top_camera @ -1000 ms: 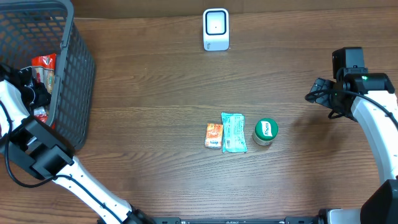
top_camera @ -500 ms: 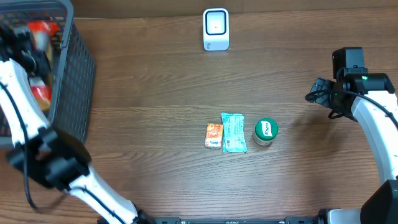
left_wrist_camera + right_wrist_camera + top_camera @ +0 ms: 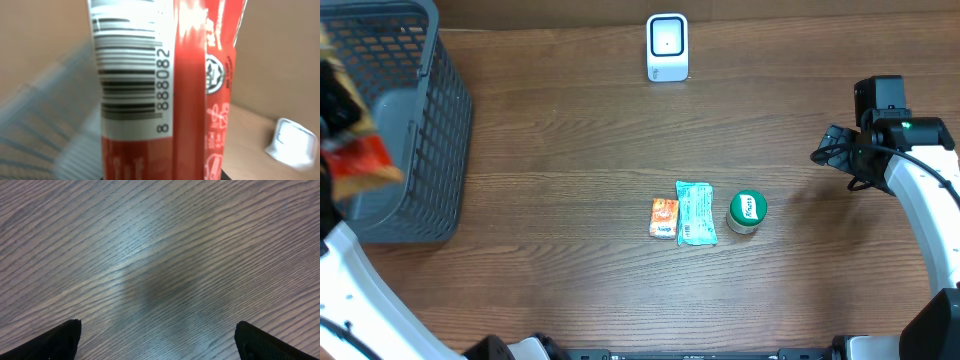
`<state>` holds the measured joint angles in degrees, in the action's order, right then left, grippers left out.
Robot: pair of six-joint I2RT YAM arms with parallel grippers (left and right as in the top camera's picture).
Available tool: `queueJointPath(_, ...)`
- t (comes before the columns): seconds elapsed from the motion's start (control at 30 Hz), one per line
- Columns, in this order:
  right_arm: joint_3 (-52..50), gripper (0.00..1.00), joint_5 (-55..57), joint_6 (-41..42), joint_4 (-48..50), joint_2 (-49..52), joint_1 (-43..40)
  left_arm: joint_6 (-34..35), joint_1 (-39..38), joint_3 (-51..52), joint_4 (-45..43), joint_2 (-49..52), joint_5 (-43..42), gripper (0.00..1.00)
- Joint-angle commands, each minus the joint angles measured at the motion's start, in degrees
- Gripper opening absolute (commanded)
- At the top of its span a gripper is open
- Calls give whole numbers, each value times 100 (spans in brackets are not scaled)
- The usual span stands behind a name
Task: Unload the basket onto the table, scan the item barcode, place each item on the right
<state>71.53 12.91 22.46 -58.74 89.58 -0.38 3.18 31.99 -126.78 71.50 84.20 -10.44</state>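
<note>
Overhead, left end effector was clamped on the red packet above the basket at the left edge of the bench, probably for carrying to the far-edge scanner; left wrist, its barcode faced the camera; right wrist, right end effector sat fingers apart, empty, seemingly idle.

Held item: red plastic packet overfills the left wrist view, top and bottom cut off; overhead, a red smear.
Left end: left gripper, a dark blur at the overhead's left edge; fingers hidden in its own view.
Basket: grey mesh basket cut by the overhead's top and left edges.
Scanner: white box scanner out of focus, clipped by the left wrist view's right edge.
Right end: right gripper shows only two black fingertips, cut off at bottom corners.
Table items: print on orange sachet, teal pouch and green-lidded tub too small to read.
</note>
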Motion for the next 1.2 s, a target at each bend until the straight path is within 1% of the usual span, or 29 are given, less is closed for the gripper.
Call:
queueJointPath(0.0,92,100,76,-20,11,-20,-24,415,-459,-90,514,-44,-1029,7)
queueJointPath(0.07,92,100,76,-20,11,-20,-24,413,-807,-2,990,-17,-1019,4)
queueJointPath(0.17,92,100,76,-20,11,-20,-24,413,-1405,444,1421,-11,-1001,4)
queueJointPath(0.2,92,100,76,-22,11,-20,-24,411,-1580,621,1458,-11,-992,4)
queueJointPath(0.23,92,100,76,-20,11,-20,-24,417,-1974,1102,1425,-11,-988,4)
queueJointPath(0.27,92,100,76,-20,11,-20,-24,457,-2168,1392,1329,-11,-973,4)
queueJointPath(0.4,92,100,76,-22,11,-20,-24,951,-2957,2835,610,-11,-551,4)
queueJointPath(0.43,92,100,76,-22,11,-20,-24,1084,-3187,3305,293,-11,-457,4)
queueJointPath(0.47,92,100,76,-20,11,-20,-24,1272,-3523,4009,-234,-11,-387,4)
queueJointPath(0.53,92,100,76,-22,11,-20,-24,1554,-3869,4699,-791,-11,-271,4)
queueJointPath(0.7,92,100,76,-22,11,-20,-24,2328,-4739,6192,-2184,4,417,4)
queueJointPath(0.8,92,100,76,-20,11,-20,-24,2610,-5117,6708,-2695,24,817,5)
queueJointPath(0.93,92,100,76,-22,11,-20,-24,2728,-5582,7121,-3161,168,1303,8)
queueJointPath(1.1,92,100,76,-20,11,-20,-24,2771,-5757,7156,-3377,455,1381,9)
queueJointPath(1.17,92,100,76,-20,11,-20,-24,2769,-5757,7156,-3475,566,1384,12)
